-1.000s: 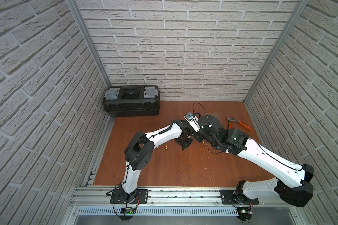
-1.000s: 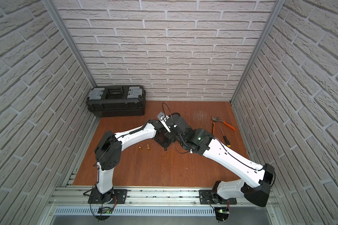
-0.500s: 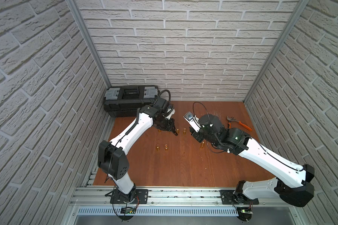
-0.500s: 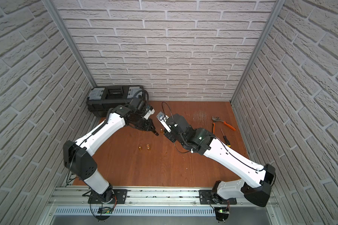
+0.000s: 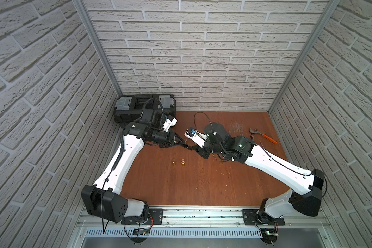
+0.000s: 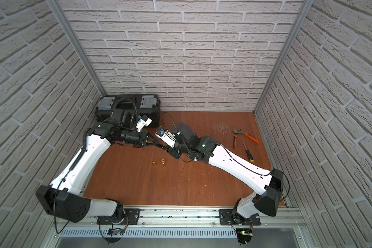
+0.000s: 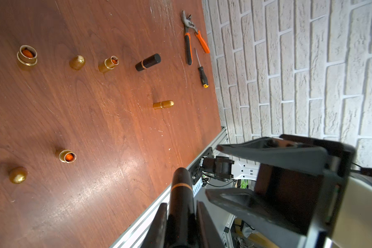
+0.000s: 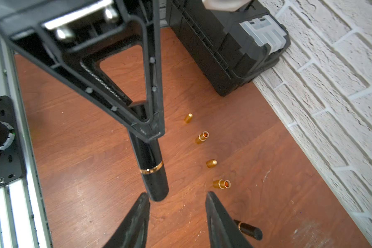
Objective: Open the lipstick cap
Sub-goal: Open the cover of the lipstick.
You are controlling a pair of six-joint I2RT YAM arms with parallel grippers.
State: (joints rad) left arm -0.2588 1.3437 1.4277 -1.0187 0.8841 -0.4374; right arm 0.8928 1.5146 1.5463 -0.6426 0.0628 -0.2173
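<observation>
Lipstick (image 8: 153, 178) between left fingers (image 8: 154, 85), free end just before parted right fingers (image 8: 220, 221)

the near half of the counter (image 5: 202, 182), from 4 to 8 o'clock, is bare wood in both top views and gives wide room. a little toward 12 o'clock from the centre the two arms (image 5: 266, 158) meet and bar the way across; two small gold pieces (image 5: 183, 162) stand just on their 6 o'clock side. the toolbox (image 5: 127, 111) fills the 10 o'clock corner. pliers (image 5: 263, 135) and a screwdriver (image 6: 248, 151) lie at 2 o'clock. the right gripper (image 8: 177, 194) has its fingers (image 8: 138, 216) apart; the black lipstick (image 8: 153, 171) ends at the mouth of this gap, close to one finger.
</observation>
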